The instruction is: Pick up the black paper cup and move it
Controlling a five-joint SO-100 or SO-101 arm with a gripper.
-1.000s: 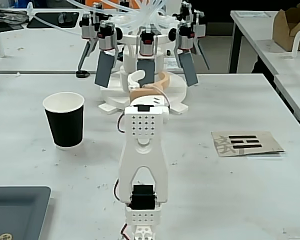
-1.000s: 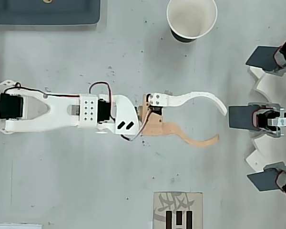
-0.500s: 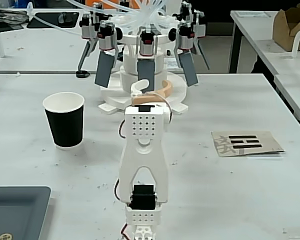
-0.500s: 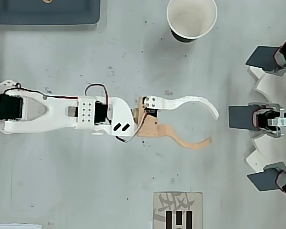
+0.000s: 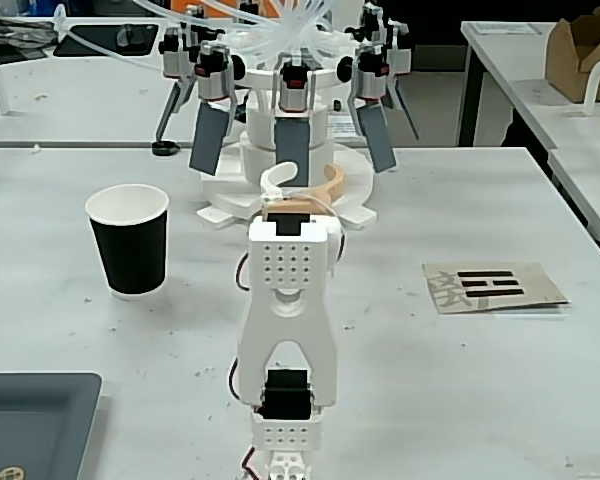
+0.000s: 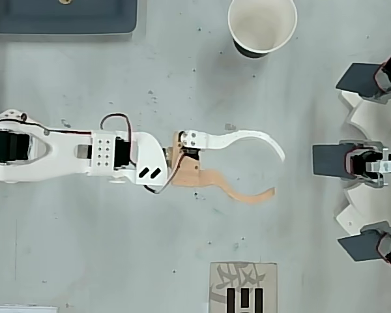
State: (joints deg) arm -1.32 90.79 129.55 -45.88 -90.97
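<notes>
One black paper cup [image 5: 129,241] upright on scuffed grey table [image 5: 480,380] (workshop benches behind), jaws [image 6: 277,173] spread wide, empty.

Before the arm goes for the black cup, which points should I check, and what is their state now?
1. Black paper cup upright, opening up: ok.
2. Gripper open, nothing held: ok.
3. Gripper lined up with the cup: not ok; in the overhead view the cup sits off toward the top edge, away from the fingers' line.
4. Table between gripper and cup free of things: ok.
5. Distance to the white machine ahead of the fingertips: cannot tell how close.
6. Cup empty: ok, white inside visible.
</notes>
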